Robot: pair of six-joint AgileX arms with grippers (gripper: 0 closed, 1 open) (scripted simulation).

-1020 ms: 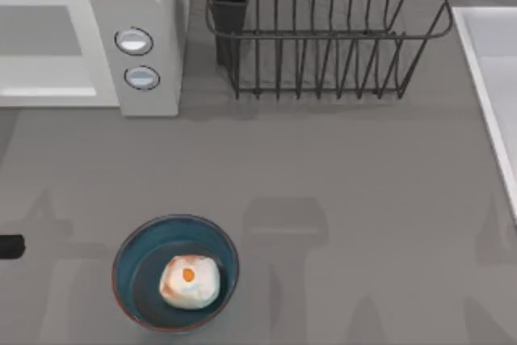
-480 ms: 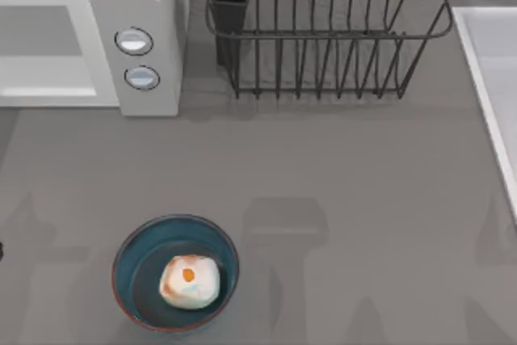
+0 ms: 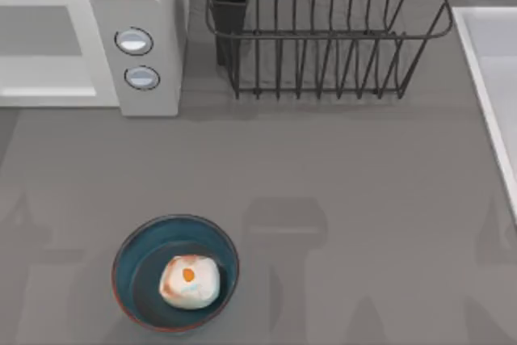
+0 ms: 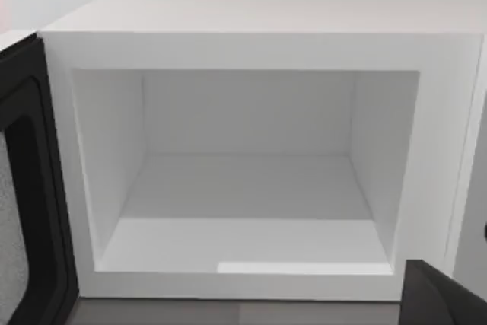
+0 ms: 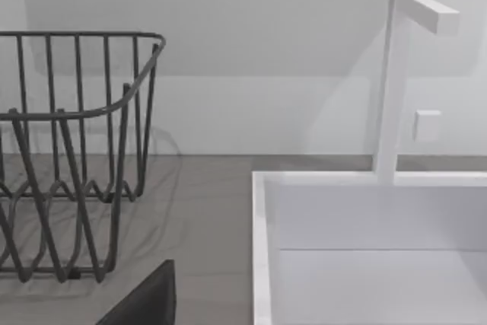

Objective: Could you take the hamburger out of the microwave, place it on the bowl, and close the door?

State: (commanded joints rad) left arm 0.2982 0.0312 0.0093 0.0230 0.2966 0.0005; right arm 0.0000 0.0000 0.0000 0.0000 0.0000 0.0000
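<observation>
— What has been moved since a second ago?
— Only the dark left-arm tip, withdrawn from the top view's left edge; whether either gripper is open cannot be told.
— And the small cream-white, orange-spotted hamburger?
— It is seated, spot upward, in the teal-glazed round bowl. The white boxy microwave cavity is empty, its dark-framed door swung open.

That dark arm tip at the table's left edge – it's slid out of your top view now; gone.
</observation>
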